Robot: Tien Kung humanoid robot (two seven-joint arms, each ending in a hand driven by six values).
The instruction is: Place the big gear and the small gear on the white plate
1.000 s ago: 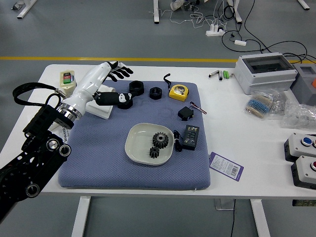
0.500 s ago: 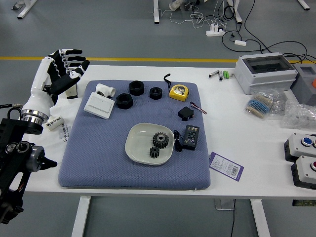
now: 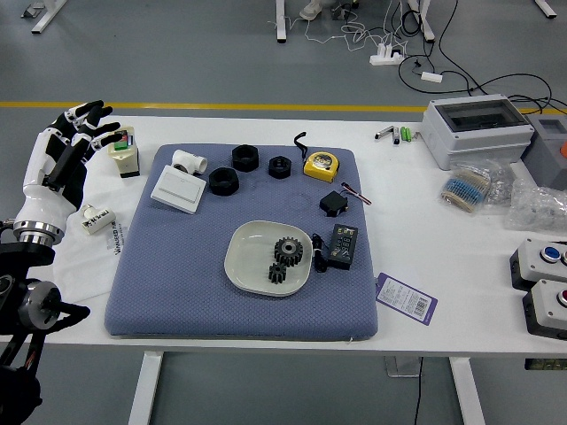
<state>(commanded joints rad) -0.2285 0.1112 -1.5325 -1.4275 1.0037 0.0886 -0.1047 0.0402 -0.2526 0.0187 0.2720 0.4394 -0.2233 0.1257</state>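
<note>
The white plate (image 3: 244, 258) lies on the blue mat near its middle. Toward the plate's right side rests the big gear (image 3: 288, 251), black and toothed, with the small gear (image 3: 277, 273) just below it, also inside the plate. My left hand (image 3: 92, 133) is raised over the table's far left corner, well away from the plate, its fingers spread and holding nothing. The right hand is out of view.
On the mat (image 3: 177, 283) are black rings (image 3: 223, 181), a white switch box (image 3: 179, 189), a yellow tape measure (image 3: 321, 166) and a black adapter (image 3: 342, 246). A purple card (image 3: 406, 297) lies right of it. Button boxes (image 3: 542, 262) line the right edge.
The left hand has moved left, from over the mat's far left part to the table's far left corner. The plate and both gears have stayed where they were.
</note>
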